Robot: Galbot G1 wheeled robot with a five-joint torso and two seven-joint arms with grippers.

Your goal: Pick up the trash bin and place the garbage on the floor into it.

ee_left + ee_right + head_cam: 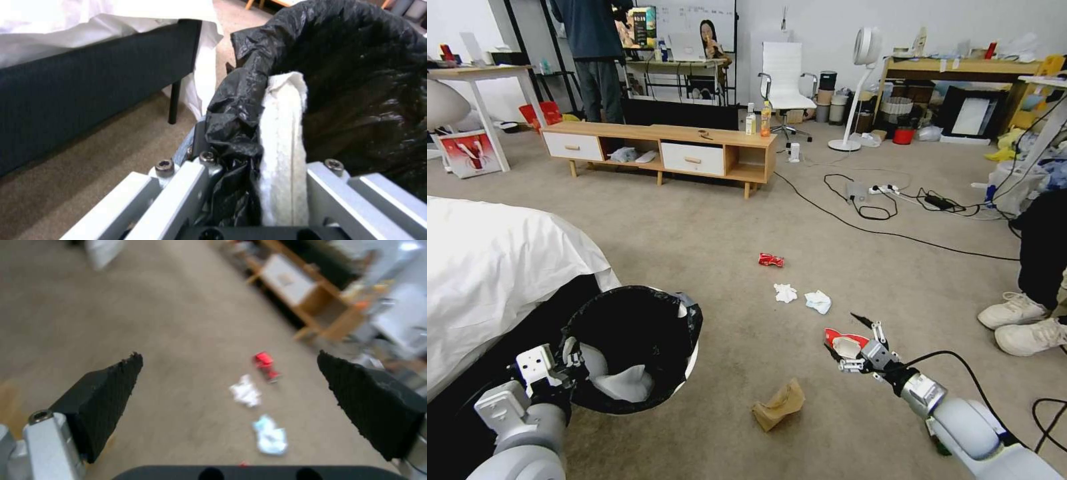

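In the head view the left gripper (570, 360) holds the trash bin (634, 347) by its near rim, lifted beside the corner of the white-sheeted bed (500, 280), its black-lined mouth turned up toward the camera with something white lying inside. The right gripper (854, 350) moves well above the floor (694, 227) with its fingers spread and empty; the red-white paper cup (844, 343) lies on the floor behind it in this view. The crumpled brown paper bag (779, 405) lies nearest the robot, between the two arms, two white tissue wads (802, 297) lie further out, and the crushed red can (771, 260) beyond them. The low wooden cabinet (660, 150) stands across the room and black cables (887, 220) trail over the carpet to the right. In the left wrist view the fingers (178, 186) are clamped together on the folded bag and rim, a strip of white cloth (285, 146) pinched between them. In the right wrist view the black pads (106, 396) stand wide apart, with the tissues and can on the carpet ahead. To do this step well, the pads should probably close gently on the brown paper bag, since thin paper crushes or slips, and the bin ought to stay level and close by.
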